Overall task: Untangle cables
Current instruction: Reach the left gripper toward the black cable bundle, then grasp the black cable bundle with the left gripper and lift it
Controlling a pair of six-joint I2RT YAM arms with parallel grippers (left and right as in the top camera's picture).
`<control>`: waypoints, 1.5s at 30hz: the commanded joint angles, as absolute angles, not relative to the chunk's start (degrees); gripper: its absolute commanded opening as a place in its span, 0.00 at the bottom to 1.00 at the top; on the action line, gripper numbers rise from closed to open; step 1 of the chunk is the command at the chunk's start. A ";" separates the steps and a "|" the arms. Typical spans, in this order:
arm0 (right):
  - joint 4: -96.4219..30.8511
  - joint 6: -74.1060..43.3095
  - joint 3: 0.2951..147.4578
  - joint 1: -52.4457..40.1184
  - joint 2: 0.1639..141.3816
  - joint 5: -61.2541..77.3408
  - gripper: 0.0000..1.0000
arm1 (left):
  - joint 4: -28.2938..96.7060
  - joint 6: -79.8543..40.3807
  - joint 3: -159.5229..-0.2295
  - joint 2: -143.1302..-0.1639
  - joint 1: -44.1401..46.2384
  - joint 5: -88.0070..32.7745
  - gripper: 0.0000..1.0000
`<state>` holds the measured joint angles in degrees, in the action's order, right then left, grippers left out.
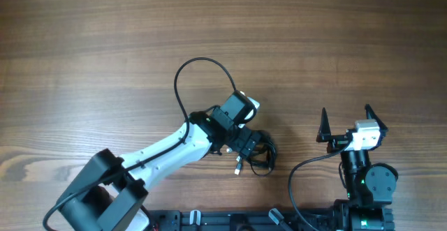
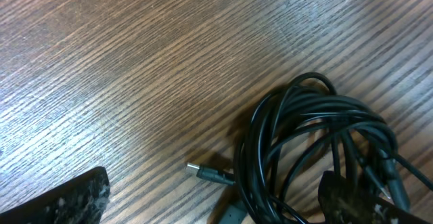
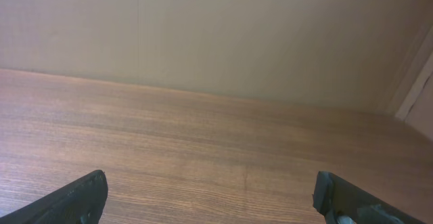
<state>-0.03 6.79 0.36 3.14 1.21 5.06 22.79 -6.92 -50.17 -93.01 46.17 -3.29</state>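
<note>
Cables point(image 2: 304, 143) lie bundled on the table point(image 1: 105, 35) beneath the wide-open, empty left claw point(image 2: 211, 193); right claw point(image 1: 346, 114) gapes empty.

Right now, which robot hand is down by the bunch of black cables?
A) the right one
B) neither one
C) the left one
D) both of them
C: the left gripper is right over the cables with its fingers spread, while the right gripper is open and off to the side, well apart from them.
</note>
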 commanded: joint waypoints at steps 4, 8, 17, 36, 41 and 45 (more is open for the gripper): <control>0.12 7.51 0.30 2.85 0.64 4.56 1.00 | 21.58 -4.86 -51.29 -97.21 47.42 -3.14 0.70; 0.12 7.49 0.30 2.85 0.64 4.54 1.00 | 21.28 -4.67 -51.29 -98.85 47.42 -3.09 0.66; 0.12 7.49 0.30 2.85 0.64 4.56 1.00 | 15.75 -4.75 -51.29 -101.78 47.42 1.45 0.04; 0.12 7.49 0.30 2.85 0.64 4.56 1.00 | -4.16 13.34 -51.72 -76.58 47.42 26.04 0.04; 0.16 7.53 0.30 2.85 0.64 4.54 1.00 | -7.20 13.34 -51.72 -74.35 47.42 25.74 0.04; 0.14 7.51 0.30 2.85 0.64 4.36 1.00 | -9.63 13.32 -51.72 -74.08 47.53 23.55 0.04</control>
<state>-0.03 6.79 0.36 3.14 1.21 5.04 -8.16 12.84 -51.18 -75.42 47.37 24.99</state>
